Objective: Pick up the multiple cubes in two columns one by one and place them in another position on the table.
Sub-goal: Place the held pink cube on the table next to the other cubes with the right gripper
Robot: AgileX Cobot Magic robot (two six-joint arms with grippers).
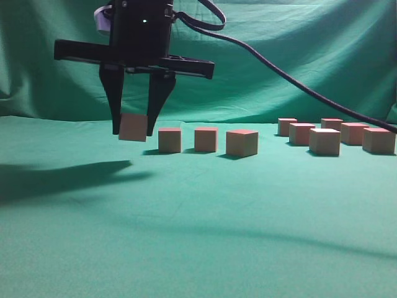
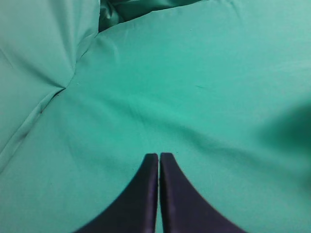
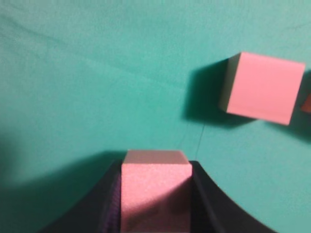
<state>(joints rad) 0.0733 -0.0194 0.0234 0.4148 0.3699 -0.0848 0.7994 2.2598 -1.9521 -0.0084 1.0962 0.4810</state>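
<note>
The held cube (image 1: 133, 127) is hanging just above the table (image 1: 198, 236), slightly tilted, at the left end of a row of three placed cubes (image 1: 206, 139). My right gripper (image 1: 133, 124) is clamping it on two opposite sides. A cube has no long axis; its pink top face is pointing up, toward the wrist camera. I am judging this as the placing step: next I am to lower it level, just beside its neighbour (image 3: 262, 87), then part the jaws. Six source cubes (image 1: 324, 141) are waiting well apart, right. My left gripper (image 2: 159, 158) is idling, jaws together, holding nothing.
</note>
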